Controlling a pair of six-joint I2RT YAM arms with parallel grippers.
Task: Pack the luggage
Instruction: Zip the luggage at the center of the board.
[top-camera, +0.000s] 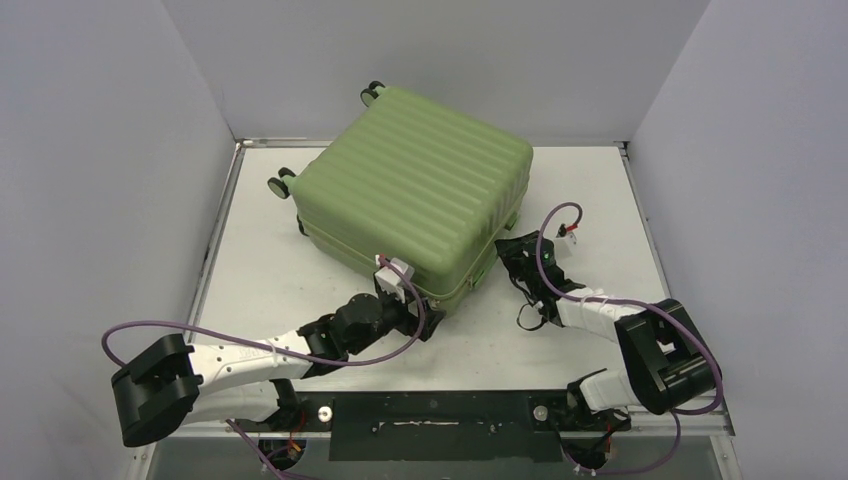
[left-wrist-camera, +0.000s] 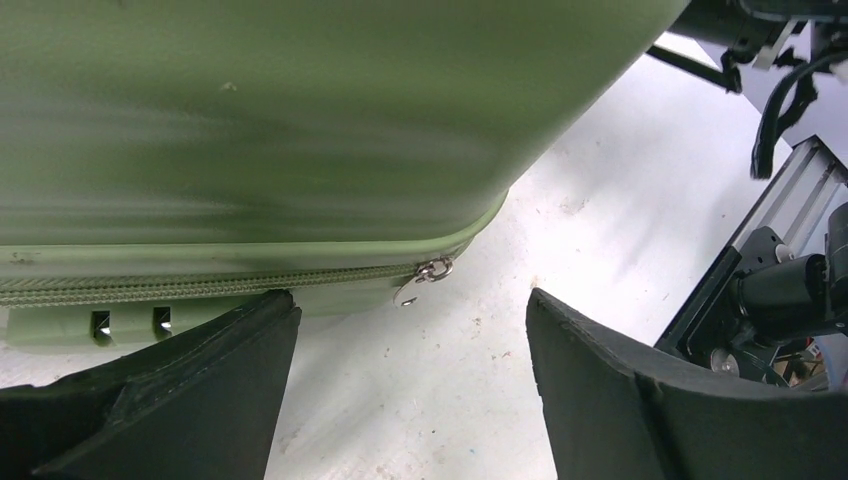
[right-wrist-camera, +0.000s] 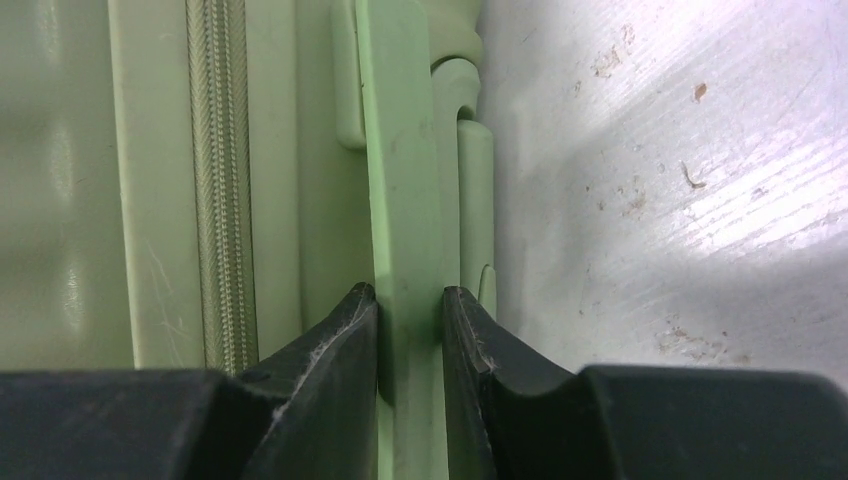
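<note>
Though unclear from above, right jaws around luggage (right-wrist-camera: 150, 150) handle (right-wrist-camera: 408, 180).

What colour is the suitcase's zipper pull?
Silver metal zipper pull, clearest in the left wrist view.

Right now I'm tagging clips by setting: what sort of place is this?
Probably a robotics lab test cell: plain grey walls enclose a white table, robot arms are bolted at its near edge, and a green suitcase lies on it.

The luggage (top-camera: 420, 190) shell is ribbed, matt green plastic; its zip pull (left-wrist-camera: 410, 293) is shiny metal; the white surface (top-camera: 270, 270) looks scuffed and gritty.
</note>
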